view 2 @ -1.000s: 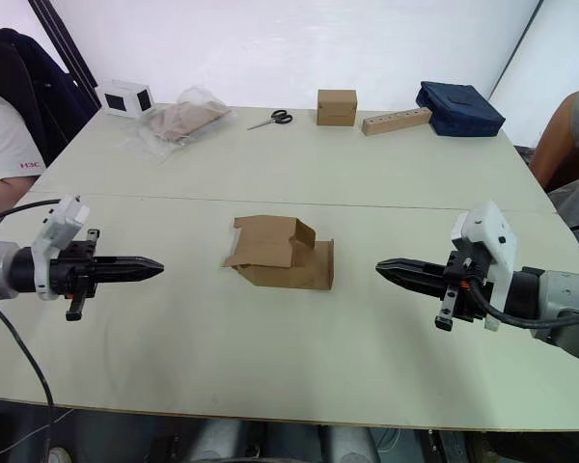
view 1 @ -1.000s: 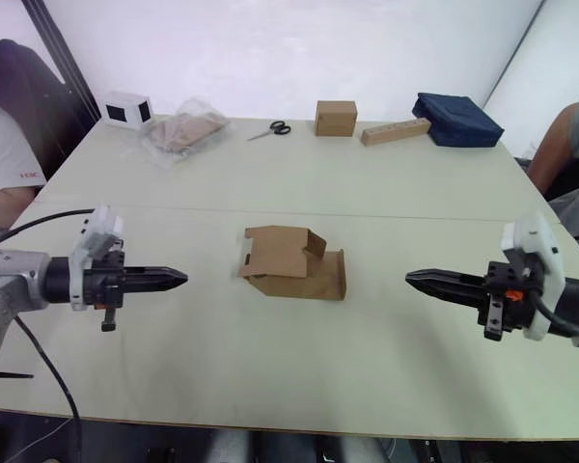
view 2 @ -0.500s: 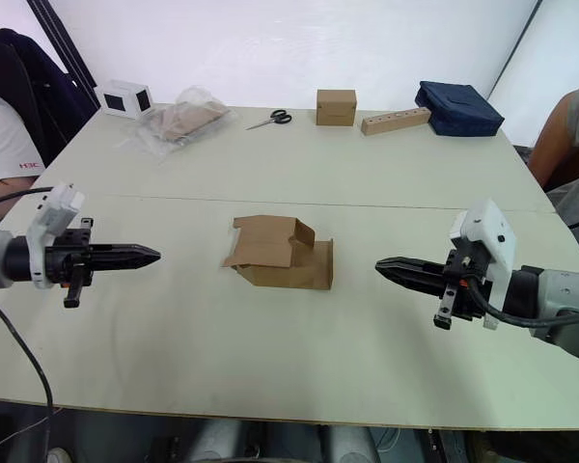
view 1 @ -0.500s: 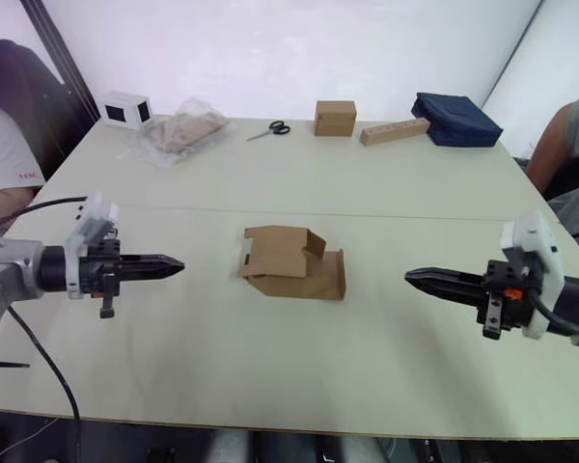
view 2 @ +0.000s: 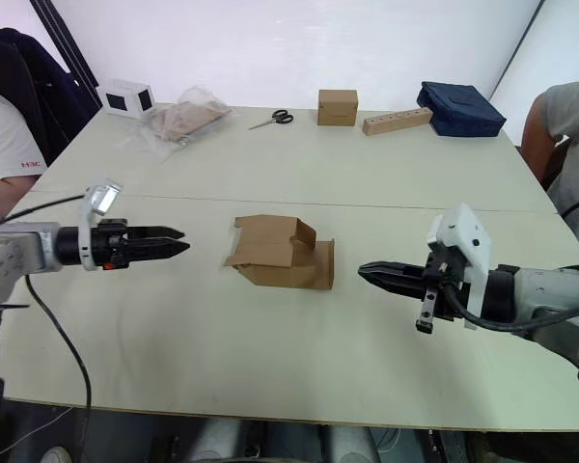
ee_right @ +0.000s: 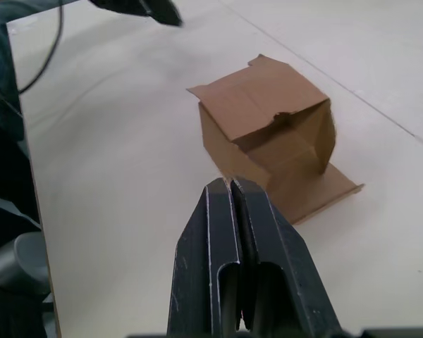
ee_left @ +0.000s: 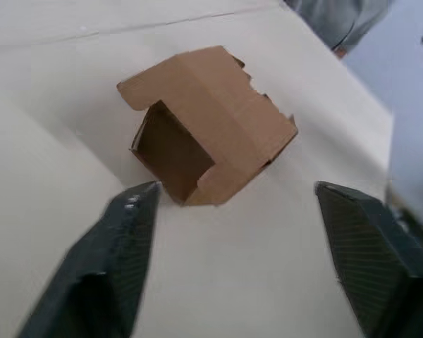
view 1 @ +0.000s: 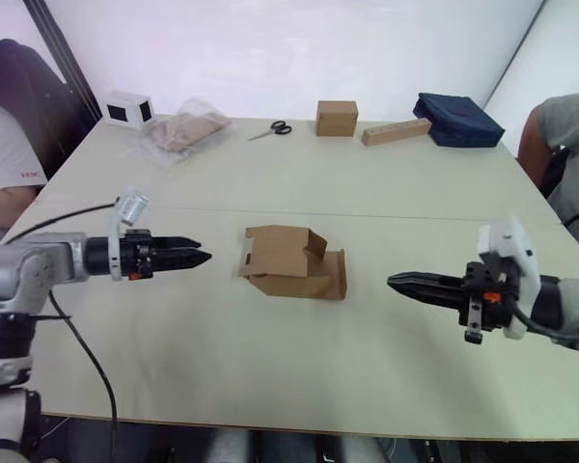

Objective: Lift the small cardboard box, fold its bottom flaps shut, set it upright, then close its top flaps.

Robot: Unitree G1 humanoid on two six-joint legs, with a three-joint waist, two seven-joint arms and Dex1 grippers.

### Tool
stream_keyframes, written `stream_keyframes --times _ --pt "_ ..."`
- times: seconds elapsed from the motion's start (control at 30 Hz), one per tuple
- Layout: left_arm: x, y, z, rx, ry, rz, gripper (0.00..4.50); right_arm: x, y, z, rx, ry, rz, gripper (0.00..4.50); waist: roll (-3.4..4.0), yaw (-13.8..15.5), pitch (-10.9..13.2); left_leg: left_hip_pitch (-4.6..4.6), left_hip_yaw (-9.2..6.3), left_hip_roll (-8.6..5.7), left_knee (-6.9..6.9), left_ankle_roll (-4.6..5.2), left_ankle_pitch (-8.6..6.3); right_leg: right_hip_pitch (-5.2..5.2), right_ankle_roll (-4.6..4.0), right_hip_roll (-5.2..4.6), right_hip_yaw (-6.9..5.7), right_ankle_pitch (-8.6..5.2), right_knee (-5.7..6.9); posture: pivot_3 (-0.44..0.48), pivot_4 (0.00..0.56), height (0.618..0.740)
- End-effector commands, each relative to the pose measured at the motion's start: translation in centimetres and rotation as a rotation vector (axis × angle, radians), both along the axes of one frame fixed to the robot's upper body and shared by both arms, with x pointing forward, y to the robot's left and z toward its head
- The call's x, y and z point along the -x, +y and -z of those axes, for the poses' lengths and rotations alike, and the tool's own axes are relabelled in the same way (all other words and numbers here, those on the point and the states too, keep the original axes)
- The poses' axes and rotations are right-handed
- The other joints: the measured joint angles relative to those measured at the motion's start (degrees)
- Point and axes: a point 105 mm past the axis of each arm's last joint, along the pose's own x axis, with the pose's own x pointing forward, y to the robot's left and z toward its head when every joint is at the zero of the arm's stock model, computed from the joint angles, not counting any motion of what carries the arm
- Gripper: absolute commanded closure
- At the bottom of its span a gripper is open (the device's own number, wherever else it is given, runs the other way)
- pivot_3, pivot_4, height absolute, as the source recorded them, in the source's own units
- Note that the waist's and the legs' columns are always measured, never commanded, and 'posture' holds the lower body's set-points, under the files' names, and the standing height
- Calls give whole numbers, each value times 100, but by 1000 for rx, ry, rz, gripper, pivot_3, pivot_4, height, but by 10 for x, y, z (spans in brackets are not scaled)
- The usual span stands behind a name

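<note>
Between the tools lies the small cardboard box [view 1: 294, 262], flaps loose.

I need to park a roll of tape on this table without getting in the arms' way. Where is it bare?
Bare: the wide band between the small cardboard box and the far row, and the near edge in front of the box. Crowded: the far edge, with scissors, cardboard cube and navy bag. Left gripper and right gripper flank the box.

Head stereo pair: table [view 1: 299, 174] overlooked from above. Wrist views: small cardboard box [ee_left: 208, 123] faced closely from opposite sides.
</note>
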Motion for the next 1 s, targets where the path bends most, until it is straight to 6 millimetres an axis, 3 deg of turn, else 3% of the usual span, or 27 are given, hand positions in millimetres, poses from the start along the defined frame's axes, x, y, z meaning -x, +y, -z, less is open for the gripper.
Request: stream_keyframes --times 0.03,0.27,0.63,1.0 --pt "-14 -9 2 119 141 -12 30 0 7 -8 -6 -68 -13 4500 -3 2 1 0 0 0 1 0 0 0 0 0 0 0 1 0 150 740" --pt "-42 -46 12 254 275 -6 30 6 11 -4 -16 -73 17 4500 -8 12 2 -6 -5 -5 5 0 0 0 6 -2 -1 3 0 0 150 740" --pt "-52 -89 17 266 296 106 30 12 15 -4 -30 -87 57 4500 -11 5 4 -6 -7 -8 6 0 0 -1 5 -7 0 4 3 0 150 740" --pt "-55 -103 25 259 288 144 30 14 16 -3 -32 -92 84 4500 -12 3 4 -8 -9 -8 8 1 0 -2 6 -8 0 4 2 0 150 740"
